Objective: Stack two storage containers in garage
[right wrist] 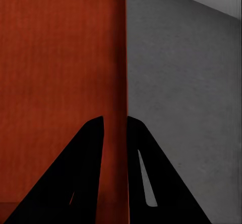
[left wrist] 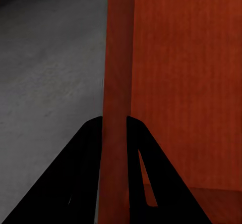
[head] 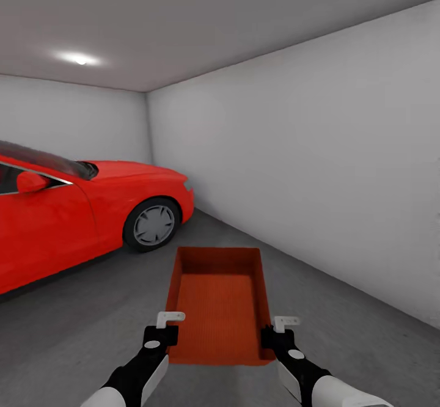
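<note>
Nearest the robot, the left gripper point(head: 164, 329) and right gripper point(head: 276, 332) are each clamped on a side wall of one red-orange open-topped rectangular storage container point(head: 219, 300), which is held above the dark grey concrete floor point(head: 73, 321). Beyond it, a red car point(head: 79, 211) is parked beside plain white walls point(head: 318, 168), so the garage is judged reached; setting down and the second container's stacking remain.

A garage — red car point(head: 73, 211), concrete floor point(head: 342, 333), bare walls point(head: 318, 162).

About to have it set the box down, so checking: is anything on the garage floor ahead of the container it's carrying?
Nothing visible. The container, held by the left hand and right hand, has bare floor ahead; the red car stands off left.
</note>
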Robot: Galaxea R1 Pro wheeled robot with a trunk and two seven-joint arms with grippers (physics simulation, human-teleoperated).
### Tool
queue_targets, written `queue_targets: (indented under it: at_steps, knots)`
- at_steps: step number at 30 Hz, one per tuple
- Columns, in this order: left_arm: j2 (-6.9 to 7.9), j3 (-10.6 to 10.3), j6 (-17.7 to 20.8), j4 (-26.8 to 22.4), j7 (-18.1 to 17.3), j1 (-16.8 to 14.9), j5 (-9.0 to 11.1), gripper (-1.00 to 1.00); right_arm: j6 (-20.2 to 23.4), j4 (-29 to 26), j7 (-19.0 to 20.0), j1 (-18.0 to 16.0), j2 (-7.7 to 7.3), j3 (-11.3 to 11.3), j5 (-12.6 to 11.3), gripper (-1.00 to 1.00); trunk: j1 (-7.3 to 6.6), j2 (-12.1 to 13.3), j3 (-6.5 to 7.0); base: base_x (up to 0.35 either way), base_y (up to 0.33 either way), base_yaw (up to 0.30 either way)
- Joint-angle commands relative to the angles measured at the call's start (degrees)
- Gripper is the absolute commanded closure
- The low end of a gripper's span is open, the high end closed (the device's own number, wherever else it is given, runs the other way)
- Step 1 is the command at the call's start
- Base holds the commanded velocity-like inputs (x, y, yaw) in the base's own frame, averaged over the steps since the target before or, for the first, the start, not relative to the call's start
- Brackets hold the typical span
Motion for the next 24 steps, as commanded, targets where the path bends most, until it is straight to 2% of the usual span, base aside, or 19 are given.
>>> queue_targets:
  at_steps: [1,24]
  knots:
    - [0.15,2.8,0.4,-0.1,0.8,-0.1,1.7,1.0,-0.5,-0.2,0.2,-0.1,-0.43,-0.6,0.2,1.0,0.05,-0.1,-0.09,0.322,0.078,-0.282]
    - [0.16,2.8,0.5,-0.1,0.8,-0.1,1.7,1.0,-0.5,-0.2,0.2,-0.1,-0.48,-0.6,0.1,1.0,0.05,-0.1,-0.09,0.322,0.082,-0.282]
